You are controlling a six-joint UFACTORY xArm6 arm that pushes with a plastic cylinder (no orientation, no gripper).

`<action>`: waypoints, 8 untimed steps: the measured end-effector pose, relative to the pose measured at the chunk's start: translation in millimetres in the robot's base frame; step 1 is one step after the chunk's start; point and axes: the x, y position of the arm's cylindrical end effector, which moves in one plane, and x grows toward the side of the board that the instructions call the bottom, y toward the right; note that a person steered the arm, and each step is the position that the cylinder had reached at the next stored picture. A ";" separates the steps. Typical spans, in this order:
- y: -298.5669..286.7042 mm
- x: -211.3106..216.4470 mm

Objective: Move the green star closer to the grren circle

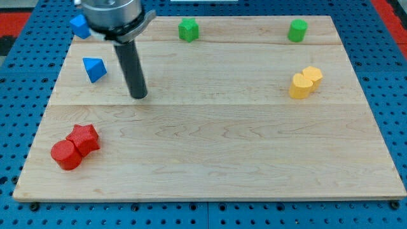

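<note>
So the green star [188,29] sits up at the board's [210,159] top edge, a bit left of centre, and the green circle [297,30] is along that same edge well off to the star's right. Nothing lies between them, so it looks like a straight shove to the view's right.

My tip [138,96] is below and left of the star, well apart from it, with the blue triangle [94,69] just off to the tip's left. No jaws on this rig (it's only a rod), so nothing to open or clamp.

Handling guess: the star looks like a small, stiff, light block that should slide easily on the smooth wood. Can't grab it, so the contact spot matters. I'd go for the middle of its left side. Those star points might make it spin off the rod if I hit off-centre, and it's near the edge, so pushing upward could tip it off the board.

Containers: none here. Other stuff well away from the star: blue block [79,25], red pair [75,147], yellow pair [305,82]
</note>
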 end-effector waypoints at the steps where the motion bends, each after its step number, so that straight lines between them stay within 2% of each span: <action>1: -11.6 -43.9; 3: -53.3 -150.1; 4: -43.4 -176.9; 5: 37.9 -177.8; 7: 237.6 -177.9; 8: 250.8 -177.9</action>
